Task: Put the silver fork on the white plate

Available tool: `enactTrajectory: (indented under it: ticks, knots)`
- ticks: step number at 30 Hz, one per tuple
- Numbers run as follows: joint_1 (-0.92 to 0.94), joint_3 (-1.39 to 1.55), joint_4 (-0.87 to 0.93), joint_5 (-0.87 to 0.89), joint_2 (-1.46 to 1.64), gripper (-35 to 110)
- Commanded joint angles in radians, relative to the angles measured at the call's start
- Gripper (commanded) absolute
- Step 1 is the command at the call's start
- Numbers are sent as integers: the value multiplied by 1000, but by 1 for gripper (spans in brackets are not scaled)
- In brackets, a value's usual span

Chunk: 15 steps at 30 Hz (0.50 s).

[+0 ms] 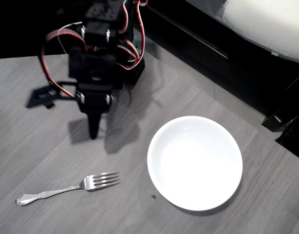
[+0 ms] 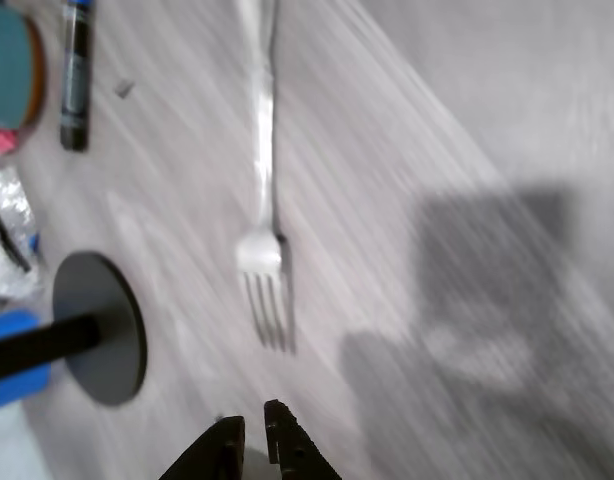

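Overhead view shows the gripper (image 1: 93,131) nearly closed, empty, above the silver fork (image 1: 66,188), likely stiff, slippery, best pinched mid-handle.

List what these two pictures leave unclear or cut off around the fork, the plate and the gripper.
- Silver fork: wrist view, handle end cut off by the top edge; motion blur smears the tines.
- Gripper: overhead view, the fingers merge into one dark point, so any gap is unreadable.
- Dark disc on a post: wrist view, blurred and cut by the left edge; unidentifiable.
- White plate: fully visible overhead.
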Motion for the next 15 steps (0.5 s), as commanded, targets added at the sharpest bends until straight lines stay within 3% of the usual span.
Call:
enactTrajectory:
  ticks: [1,7,15]
  knots:
    - [51,-365,-25,-28,-574,0]
    - [83,-630,23,-41,-991,6]
    - [44,-647,29,-94,-1091,19]
